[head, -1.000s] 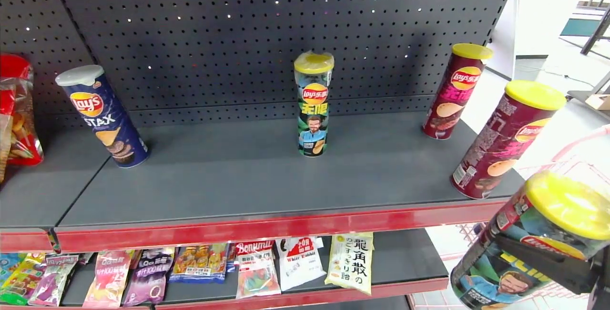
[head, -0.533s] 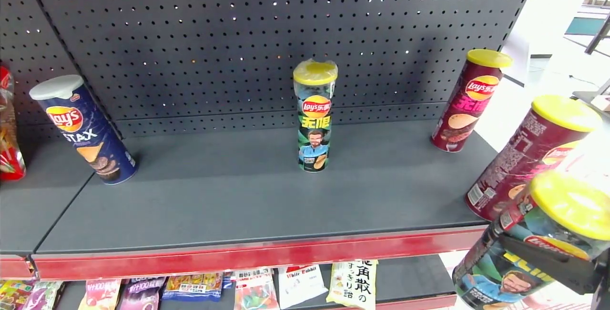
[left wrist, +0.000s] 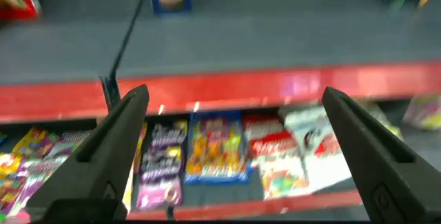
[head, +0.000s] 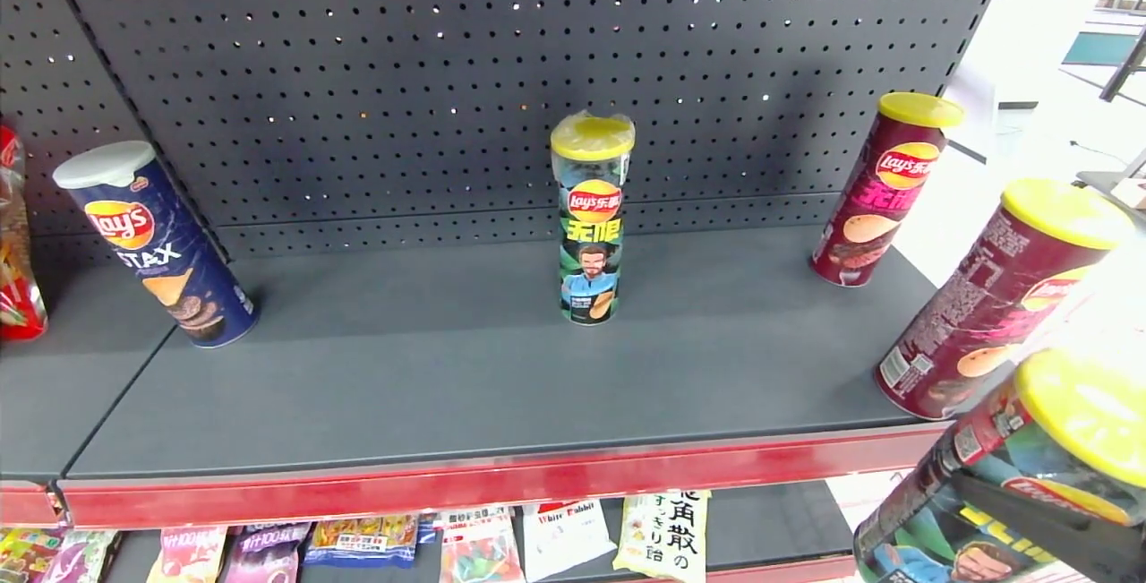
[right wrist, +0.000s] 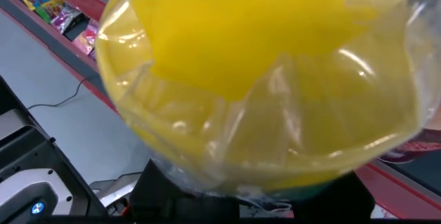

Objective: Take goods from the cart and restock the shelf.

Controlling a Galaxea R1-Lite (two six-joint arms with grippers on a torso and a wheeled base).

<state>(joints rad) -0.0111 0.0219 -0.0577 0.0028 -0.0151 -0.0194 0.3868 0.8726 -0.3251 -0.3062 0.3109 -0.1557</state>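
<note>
Head view shows you the right gripper (head: 1061, 525) low in the right corner. Its fingers are closed tight around a green chip can (head: 1003, 467) with a yellow lid. The can is out in front of the shelf (head: 448, 368), near its right end. Left wrist view shows you the left gripper (left wrist: 234, 107) with its fingers wide apart, in front of the red edge (left wrist: 275, 86) and the snack bags (left wrist: 213, 148) below.

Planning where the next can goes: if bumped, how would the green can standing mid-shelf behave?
The green can is tall on a narrow base, so it would probably tip rather than slide. Being round, it would likely roll along the flat shelf. Clear film over its lid may be slippery.
</note>
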